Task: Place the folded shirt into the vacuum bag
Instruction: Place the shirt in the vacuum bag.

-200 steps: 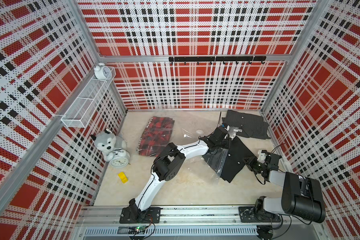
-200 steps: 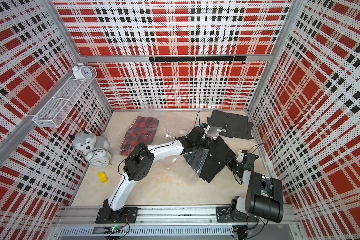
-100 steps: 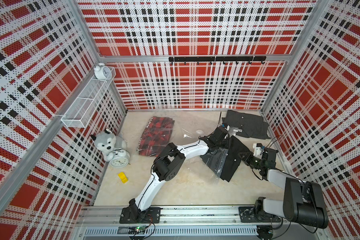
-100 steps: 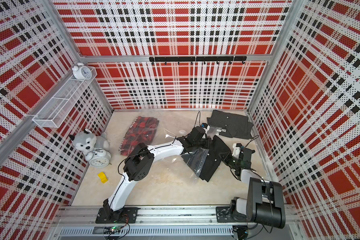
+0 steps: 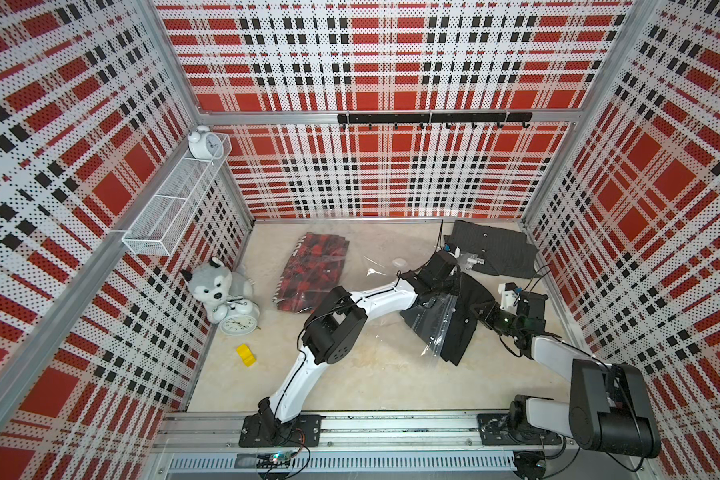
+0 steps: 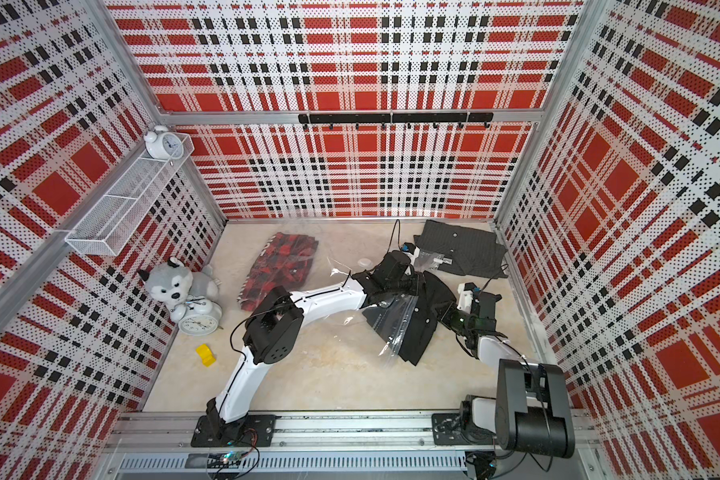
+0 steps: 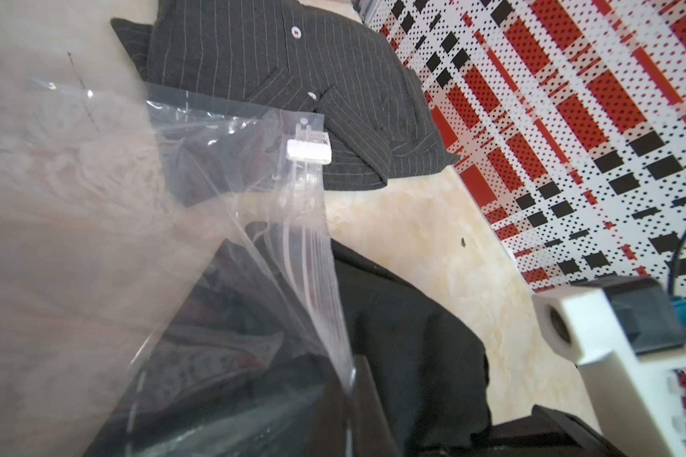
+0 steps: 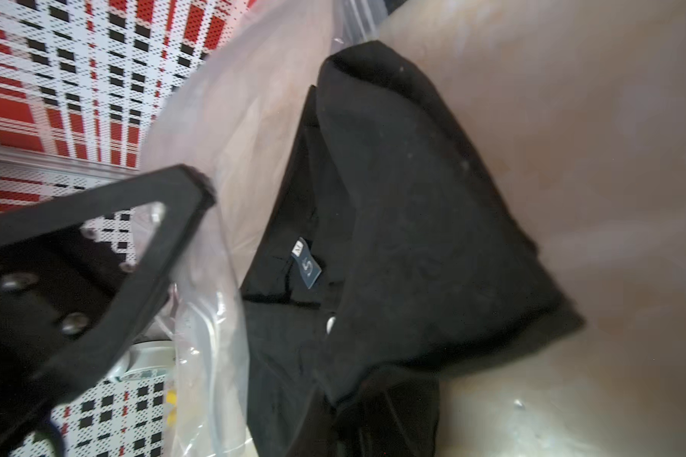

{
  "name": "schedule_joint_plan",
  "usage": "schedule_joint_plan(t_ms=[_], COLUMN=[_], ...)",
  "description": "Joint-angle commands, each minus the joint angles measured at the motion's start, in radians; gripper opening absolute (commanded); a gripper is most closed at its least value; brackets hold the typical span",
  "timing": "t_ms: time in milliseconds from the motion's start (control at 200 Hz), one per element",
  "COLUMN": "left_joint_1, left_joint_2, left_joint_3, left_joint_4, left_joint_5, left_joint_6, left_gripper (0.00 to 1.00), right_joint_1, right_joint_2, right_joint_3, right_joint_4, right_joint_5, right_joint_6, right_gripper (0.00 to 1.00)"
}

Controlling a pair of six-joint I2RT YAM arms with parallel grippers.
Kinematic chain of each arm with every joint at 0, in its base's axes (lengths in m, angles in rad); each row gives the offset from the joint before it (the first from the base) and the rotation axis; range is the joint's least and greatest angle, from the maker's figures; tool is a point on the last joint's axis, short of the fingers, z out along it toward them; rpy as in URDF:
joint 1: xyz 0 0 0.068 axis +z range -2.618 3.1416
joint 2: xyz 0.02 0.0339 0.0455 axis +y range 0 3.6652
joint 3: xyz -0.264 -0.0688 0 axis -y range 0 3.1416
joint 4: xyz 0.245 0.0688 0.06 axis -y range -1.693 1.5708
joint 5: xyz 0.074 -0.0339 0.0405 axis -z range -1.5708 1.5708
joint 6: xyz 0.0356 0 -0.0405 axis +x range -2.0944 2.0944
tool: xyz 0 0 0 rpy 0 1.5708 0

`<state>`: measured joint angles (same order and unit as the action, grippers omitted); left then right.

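Evidently the right pincer [image 5: 479,309] has moved a little up and to the left at the exposed edge of the folded shirt [image 5: 470,303]. Whether it grips cloth cannot be told. It is probably about to feed the shirt inward. The left pincer [image 5: 453,286], fully closed, holds the mouth of the vacuum bag [image 5: 431,322]. The shirt lies half under the plastic, its long axis running obliquely from the back of the surface toward the front.

My arms are white shells with bulky black joint housings: left arm [image 5: 375,297], right arm [image 5: 551,353]. Thin black cables [image 6: 237,374] run along them. The left pincer [image 5: 476,309] is black, its triangular finger [image 8: 76,205] carrying silver screws [image 8: 72,325].
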<state>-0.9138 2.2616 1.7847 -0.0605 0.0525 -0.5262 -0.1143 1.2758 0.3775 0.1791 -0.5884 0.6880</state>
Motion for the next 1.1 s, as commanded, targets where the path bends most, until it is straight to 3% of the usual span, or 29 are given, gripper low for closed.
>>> schedule_joint_plan(t_ms=[0, 60, 125, 225, 316, 466, 571, 686, 777, 887, 1007, 1092], left_joint_1=[-0.018, -0.019, -0.023, -0.032, -0.037, -0.046, -0.050, -0.053, -0.055, -0.059, -0.064, -0.065], left_joint_2=[-0.047, -0.017, 0.017, 0.056, 0.080, 0.097, 0.093, 0.085, 0.080, 0.066, 0.047, 0.034], left_joint_3=[0.006, 0.033, 0.062, 0.086, 0.105, 0.117, 0.098, 0.081, 0.078, 0.076, 0.064, 0.057], left_joint_4=[0.006, -0.025, -0.048, -0.062, -0.074, -0.099, -0.102, -0.102, -0.102, -0.103, -0.100, -0.099], left_joint_5=[-0.057, -0.065, -0.063, -0.062, -0.062, -0.071, -0.072, -0.066, -0.060, -0.049, -0.043, -0.040], left_joint_6=[0.039, 0.052, 0.061, 0.064, 0.065, 0.073, 0.074, 0.072, 0.071, 0.071, 0.070, 0.069], left_gripper=[0.00, 0.00, 0.00, 0.00, 0.00, 0.00, 0.00, 0.00, 0.00, 0.00, 0.00, 0.00], right_joint_1=[0.009, 0.010, 0.010, 0.008, -0.001, -0.043, -0.084, -0.114, -0.114, -0.114, -0.106, -0.088], right_joint_2=[0.000, -0.022, -0.053, -0.077, -0.075, -0.058, -0.057, -0.033, 0.032, 0.135, 0.229, 0.237], right_joint_3=[0.005, 0.015, 0.019, 0.028, 0.036, 0.054, 0.061, 0.070, 0.098, 0.124, 0.171, 0.182], right_joint_4=[-0.121, -0.159, -0.187, -0.224, -0.233, -0.240, -0.239, -0.210, -0.180, -0.101, -0.079, -0.072], right_joint_5=[0.133, 0.175, 0.220, 0.280, 0.299, 0.317, 0.316, 0.297, 0.246, 0.162, 0.139, 0.130], right_joint_6=[-0.042, -0.043, -0.039, -0.038, -0.036, -0.024, -0.021, -0.021, -0.025, -0.024, -0.054, -0.081], right_gripper=[0.09, 0.12, 0.24, 0.59, 0.78, 0.95, 1.00, 0.99, 0.91, 0.68, 0.34, 0.17])
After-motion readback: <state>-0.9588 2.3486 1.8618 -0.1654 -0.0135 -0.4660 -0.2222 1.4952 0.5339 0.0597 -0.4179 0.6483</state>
